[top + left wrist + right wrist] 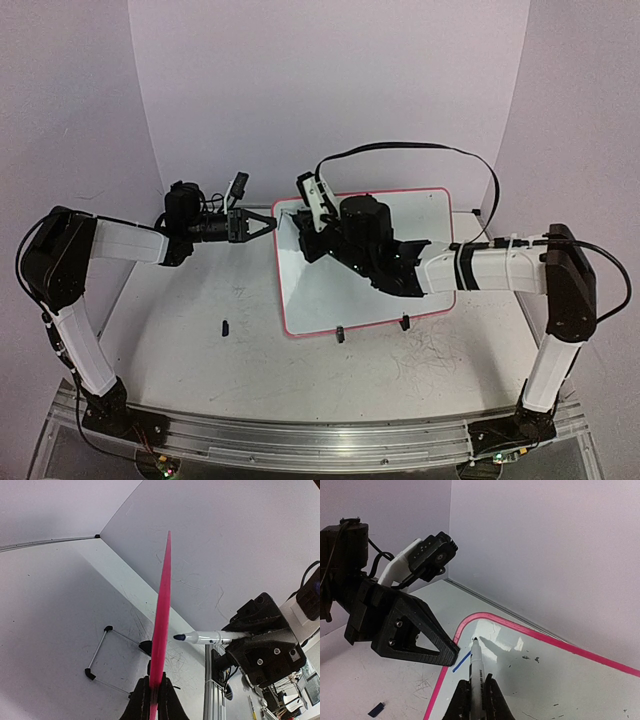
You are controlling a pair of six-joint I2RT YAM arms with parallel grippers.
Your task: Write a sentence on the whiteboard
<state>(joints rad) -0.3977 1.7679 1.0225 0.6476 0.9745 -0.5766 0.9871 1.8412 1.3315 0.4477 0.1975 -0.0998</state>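
Observation:
The whiteboard [340, 290], white with a red-pink rim, lies on the table. My left gripper [270, 224] is shut on its far left rim; in the left wrist view [155, 684] the rim [162, 605] runs edge-on between the jaws. My right gripper [318, 226] is shut on a white marker [313, 196] over the board's far left corner. In the right wrist view [477, 682] the marker [477, 662] has its tip by the board [560, 680]. One short blue stroke [461, 661] lies beside it. No words of the sentence show.
A small dark cap [226, 326] lies on the tabletop left of the board. Two black clip feet [340, 335] sit at the board's near edge. Grey scribbles [430, 355] mark the tabletop. Backdrop walls stand close behind and beside it.

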